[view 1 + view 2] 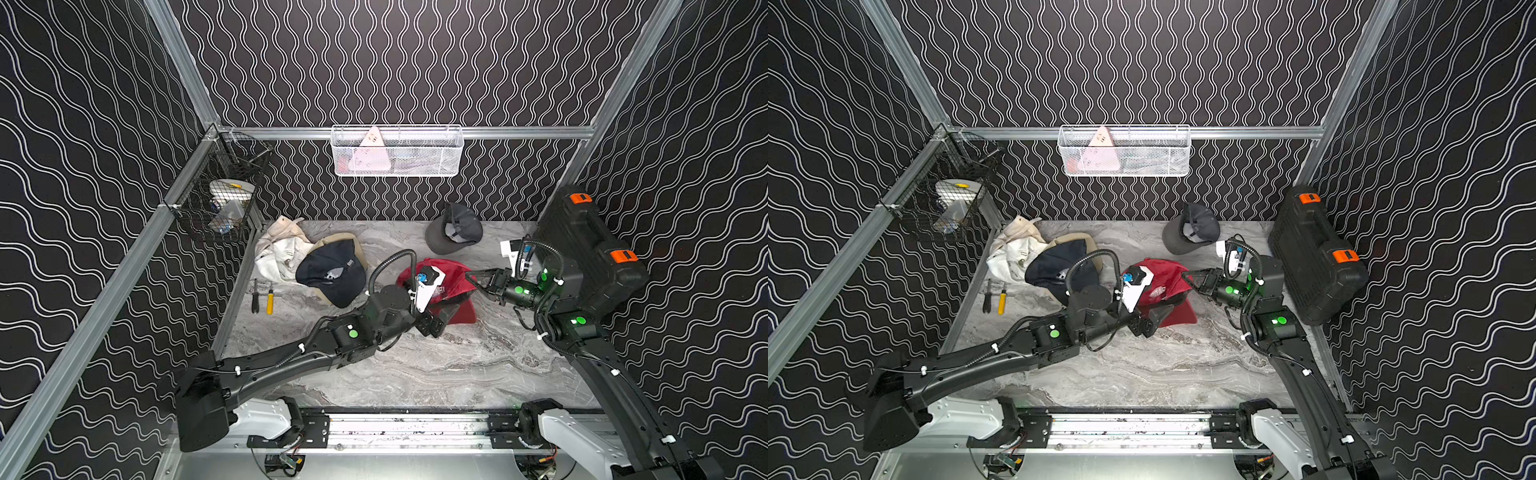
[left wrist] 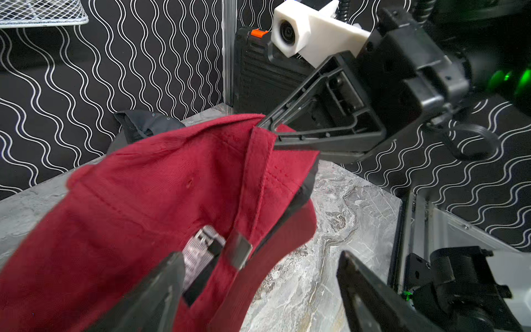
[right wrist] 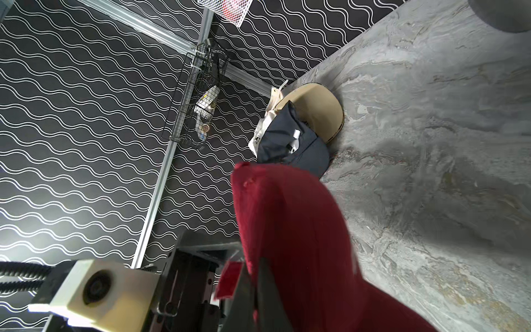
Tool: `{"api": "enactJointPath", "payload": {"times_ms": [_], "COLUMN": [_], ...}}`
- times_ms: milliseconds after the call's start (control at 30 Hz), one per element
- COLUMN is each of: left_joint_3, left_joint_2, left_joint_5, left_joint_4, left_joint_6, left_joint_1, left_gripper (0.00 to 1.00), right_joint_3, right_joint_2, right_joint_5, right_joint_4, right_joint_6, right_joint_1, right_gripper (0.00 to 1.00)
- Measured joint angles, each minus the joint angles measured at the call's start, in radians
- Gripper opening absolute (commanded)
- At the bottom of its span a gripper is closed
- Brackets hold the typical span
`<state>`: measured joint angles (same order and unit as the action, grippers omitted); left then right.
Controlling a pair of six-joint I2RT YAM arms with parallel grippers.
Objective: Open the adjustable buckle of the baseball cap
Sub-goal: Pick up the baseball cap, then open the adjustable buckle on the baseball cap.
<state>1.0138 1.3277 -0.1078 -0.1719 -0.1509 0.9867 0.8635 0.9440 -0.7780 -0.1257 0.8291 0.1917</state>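
Fingers (image 2: 316, 145) of the right gripper (image 2: 265, 126) are clenched on the upper end of a red fabric strap (image 2: 258, 172). The strap belongs to the red cotton baseball cap (image 1: 455, 274), which is held up above the grey marbled tabletop (image 1: 415, 365) between both arms. The left gripper (image 2: 260, 255), at the cap's near side, is released, its fingers (image 2: 367, 293) spread wide either side of the dull metal buckle (image 2: 237, 250).
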Motion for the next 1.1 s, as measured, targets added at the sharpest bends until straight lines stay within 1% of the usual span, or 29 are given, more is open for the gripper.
{"api": "enactJointPath", "payload": {"times_ms": [300, 567, 833, 933, 1000, 1100], "left_joint_3": [0.018, 0.042, 0.031, 0.025, 0.019, 0.016], "left_joint_2": [0.034, 0.058, 0.048, 0.04, 0.032, 0.031], "left_joint_5": [-0.034, -0.053, -0.096, -0.112, -0.125, -0.135], "left_joint_4": [-0.067, -0.079, -0.105, -0.12, -0.13, -0.138], "left_joint_6": [0.015, 0.021, 0.021, 0.022, 0.022, 0.023], "left_joint_1": [0.0, 0.0, 0.0, 0.0, 0.0, 0.0], "left_gripper": [0.88, 0.88, 0.85, 0.82, 0.78, 0.64], "right_joint_3": [-0.013, -0.013, -0.012, -0.012, -0.012, -0.016], "right_joint_2": [-0.029, -0.033, -0.053, -0.061, -0.064, -0.07], "right_joint_5": [-0.005, 0.0, 0.009, 0.009, 0.008, 0.009], "right_joint_4": [0.005, 0.005, 0.005, 0.004, 0.005, 0.005], "right_joint_6": [0.013, 0.016, 0.016, 0.016, 0.016, 0.018], "right_joint_1": [0.023, 0.06, 0.077, 0.079, 0.08, 0.081], "right_gripper": [0.0, 0.0, 0.0, 0.0, 0.0, 0.0]}}
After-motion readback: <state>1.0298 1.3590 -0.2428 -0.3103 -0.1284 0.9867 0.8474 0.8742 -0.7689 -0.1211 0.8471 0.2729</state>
